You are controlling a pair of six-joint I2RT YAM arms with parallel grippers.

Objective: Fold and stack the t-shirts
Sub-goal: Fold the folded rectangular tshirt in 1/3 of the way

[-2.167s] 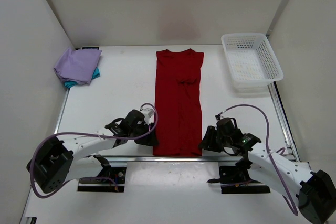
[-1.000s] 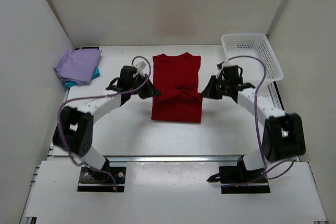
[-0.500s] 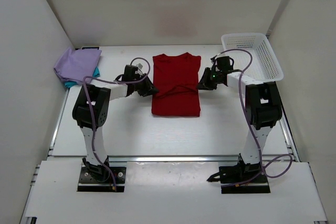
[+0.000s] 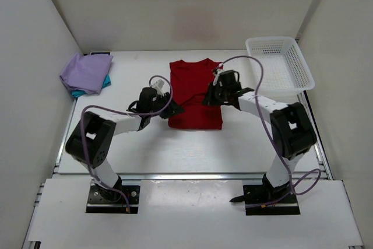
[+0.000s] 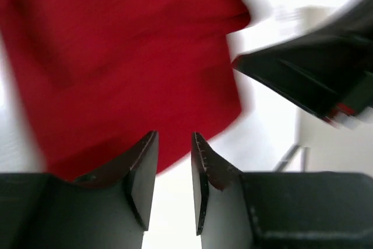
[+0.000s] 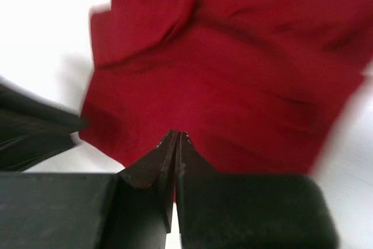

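Observation:
The deep red t-shirt (image 4: 195, 94) lies folded in half at the middle of the table, collar end at the back. My left gripper (image 4: 175, 109) sits at its near-left corner, its jaws apart with nothing between them (image 5: 173, 144); the red cloth (image 5: 128, 68) fills the view ahead of it. Over the shirt's right half my right gripper (image 4: 208, 98) hovers with its jaws pressed together (image 6: 176, 135), no cloth showing between them, red fabric (image 6: 245, 86) beneath. A folded lavender t-shirt (image 4: 86, 72) rests on a teal t-shirt (image 4: 76, 93) at the back left.
A white mesh basket (image 4: 280, 68) stands at the back right, close to the right arm's elbow. White walls close in the left, back and right sides. The right arm (image 5: 309, 83) shows dark in the left wrist view.
Both grippers moved toward the back of the table. The left one rose over the near-left corner and stands open. The right one moved left over the shirt and shut.

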